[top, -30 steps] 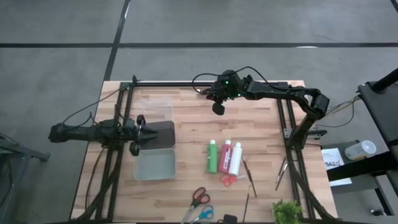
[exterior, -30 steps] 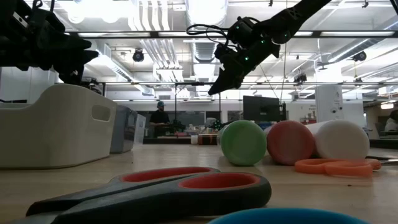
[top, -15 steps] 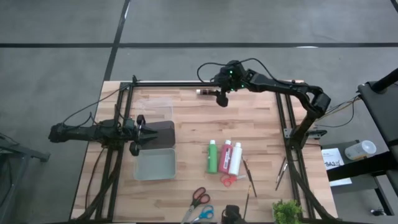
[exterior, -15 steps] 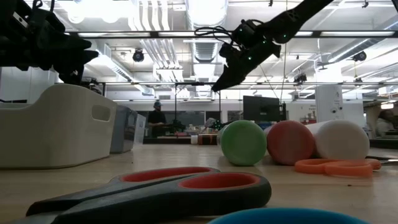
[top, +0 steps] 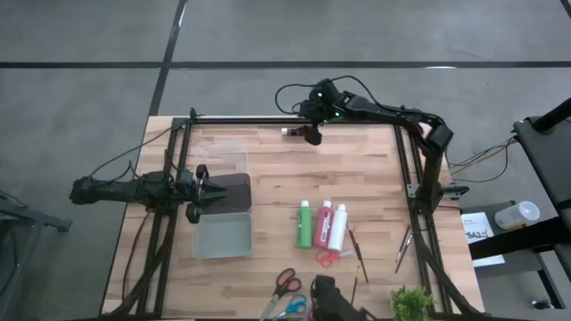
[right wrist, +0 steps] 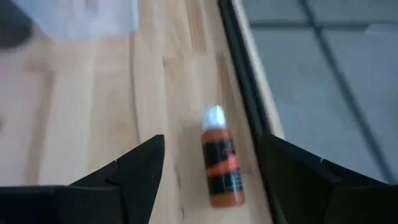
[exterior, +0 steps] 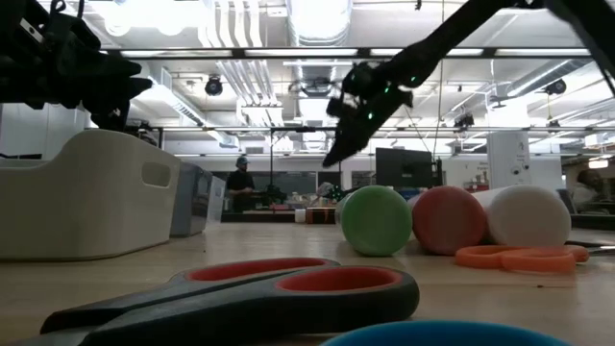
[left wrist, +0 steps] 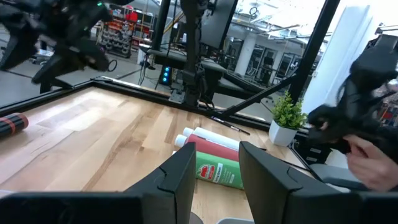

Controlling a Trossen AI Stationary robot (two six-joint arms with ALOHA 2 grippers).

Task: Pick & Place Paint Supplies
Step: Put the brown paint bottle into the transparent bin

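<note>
A small orange-brown bottle [right wrist: 219, 163] with a white cap lies on its side by the table's far rail [right wrist: 245, 93]; it also shows in the high view [top: 289, 132]. My right gripper [right wrist: 211, 142] hovers open above it, slanting down, one finger on either side of it and touching nothing. Green [top: 304, 225], red [top: 323, 221] and white [top: 338, 226] paint bottles lie side by side near the table's middle, with thin brushes [top: 358, 255] to their right. My left gripper [top: 202, 189] waits open at the table's left.
A clear tray [top: 223, 236] and a dark box [top: 234, 191] sit beside my left gripper. Scissors [top: 285, 283] lie near the front edge, small red scissors [top: 328, 259] below the bottles, a potted plant [top: 411, 303] at the front right. A person's hand [left wrist: 367, 155] shows beyond the table.
My right gripper has gone toward the table's far edge and sunk a little, coming over the small bottle by the rail, and its fingers have opened. The bottles and brushes have stayed where they were.
</note>
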